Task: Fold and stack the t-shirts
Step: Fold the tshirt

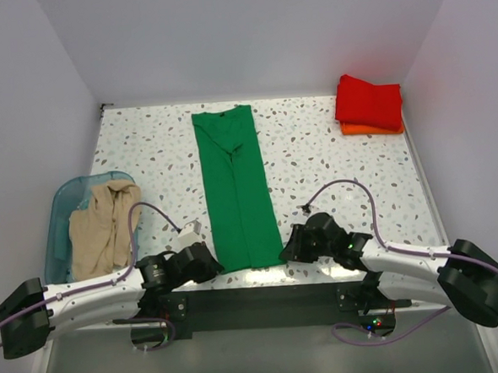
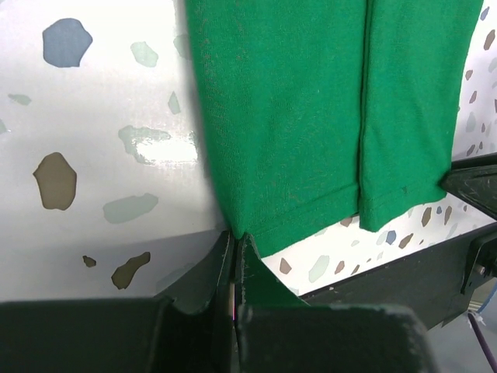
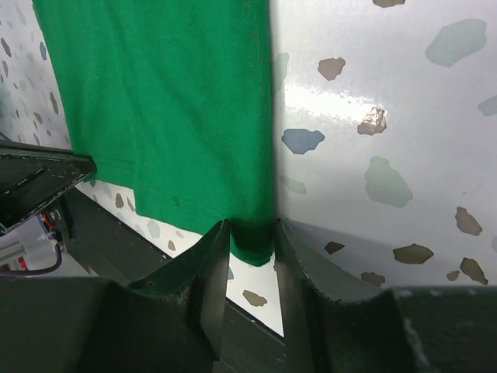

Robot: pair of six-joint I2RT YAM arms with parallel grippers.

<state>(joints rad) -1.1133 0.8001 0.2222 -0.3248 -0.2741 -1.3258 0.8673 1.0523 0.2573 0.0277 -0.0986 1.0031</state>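
1. The green t-shirt (image 1: 236, 187) is lying as a long, narrow folded strip down the middle of the speckled table (image 1: 332, 156), collar end far and hem at the near edge.
2. The left gripper (image 2: 235, 260) is pinching the hem's left corner, its jaws pressed almost together on the cloth.
3. The right gripper (image 3: 252, 260) is straddling the hem's right corner. Its jaws are standing a narrow gap apart with green cloth filling it, and I cannot tell whether they are gripping.
4. The red t-shirt (image 1: 369, 100) is sitting folded on the orange t-shirt (image 1: 372, 129) in the far right corner.
5. The beige t-shirt (image 1: 104, 229) is lying crumpled in the teal bin (image 1: 60, 215) at the left, spilling over its right rim.
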